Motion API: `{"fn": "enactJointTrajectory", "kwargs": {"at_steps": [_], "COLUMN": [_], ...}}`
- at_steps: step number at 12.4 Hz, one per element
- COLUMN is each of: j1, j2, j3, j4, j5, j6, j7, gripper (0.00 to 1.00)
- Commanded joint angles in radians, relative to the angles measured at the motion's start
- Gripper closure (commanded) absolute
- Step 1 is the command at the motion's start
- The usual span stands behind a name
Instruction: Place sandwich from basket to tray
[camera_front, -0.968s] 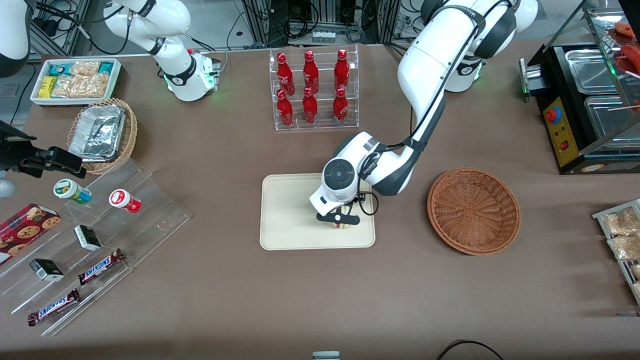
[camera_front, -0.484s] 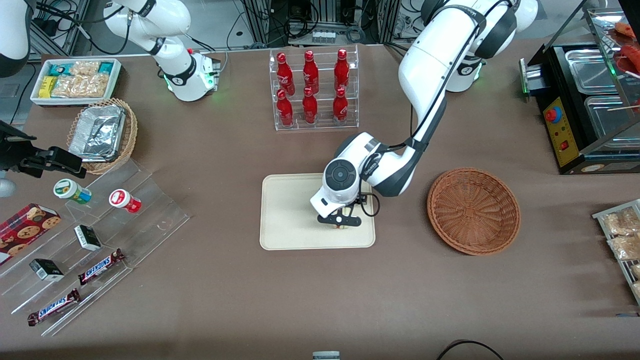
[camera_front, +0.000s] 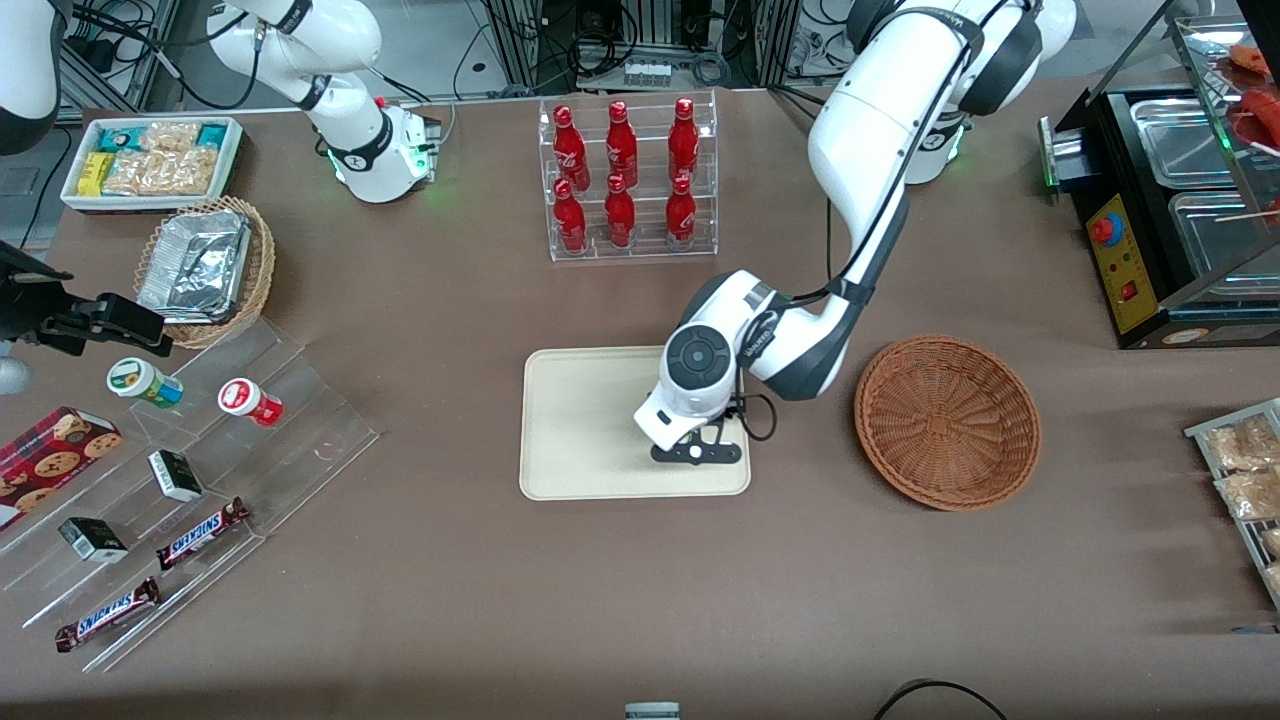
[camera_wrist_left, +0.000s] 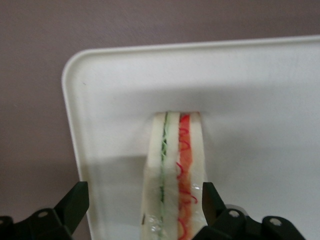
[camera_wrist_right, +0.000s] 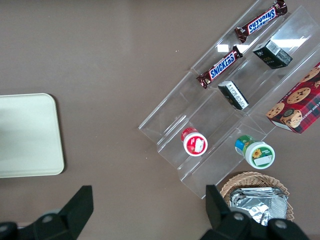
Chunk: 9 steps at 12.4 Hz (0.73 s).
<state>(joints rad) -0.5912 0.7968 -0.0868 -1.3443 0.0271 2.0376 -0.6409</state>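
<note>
I have the left arm's end effector (camera_front: 697, 453) low over the tray (camera_front: 580, 420), which sits just below the middle of the front frame, and the end effector is at the tray's edge closest to the basket (camera_front: 947, 421). From the wrist camera I see the sandwich (camera_wrist_left: 175, 170) standing on edge on the tray (camera_wrist_left: 250, 90), close to one rounded corner, its green and red filling lines facing the lens. The end effector's (camera_wrist_left: 145, 205) fingers are spread: one fingertip (camera_wrist_left: 75, 200) hangs well clear of the bread over the tray's rim, the other (camera_wrist_left: 210, 197) sits right against the red-filled slice, and I cannot tell whether it touches. So the jaws are apart and nothing is clamped.

In the front frame the sandwich is hidden under the wrist. The reddish-brown basket lies on the brown surface (camera_front: 640, 600) to the right of the tray, empty. A clear rack of red bottles (camera_front: 625, 180) stands in the upper middle of that frame, above the tray.
</note>
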Motion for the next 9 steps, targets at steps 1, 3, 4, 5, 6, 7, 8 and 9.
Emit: {"fn": "enactJointTrajectory", "kwargs": {"at_steps": [1, 3, 4, 5, 6, 7, 8, 9], "j1": [0.016, 0.068, 0.103, 0.155, 0.184, 0.188, 0.211, 0.252], "j2": [-0.025, -0.045, -0.062, -0.080, -0.111, -0.143, -0.165, -0.188], "j3": [0.016, 0.015, 0.015, 0.006, 0.005, 0.013, 0.016, 0.016], "j4": [0.002, 0.011, 0.011, 0.013, 0.013, 0.010, 0.004, 0.004], "j5": [-0.007, -0.007, -0.009, -0.010, -0.019, -0.021, -0.015, -0.013], "j6": [-0.037, -0.052, -0.075, -0.106, -0.137, -0.152, -0.158, -0.175], "j7": [-0.016, -0.007, 0.012, 0.067, 0.114, 0.121, 0.122, 0.128], "gripper": [0.00, 0.00, 0.00, 0.00, 0.00, 0.00, 0.00, 0.00]}}
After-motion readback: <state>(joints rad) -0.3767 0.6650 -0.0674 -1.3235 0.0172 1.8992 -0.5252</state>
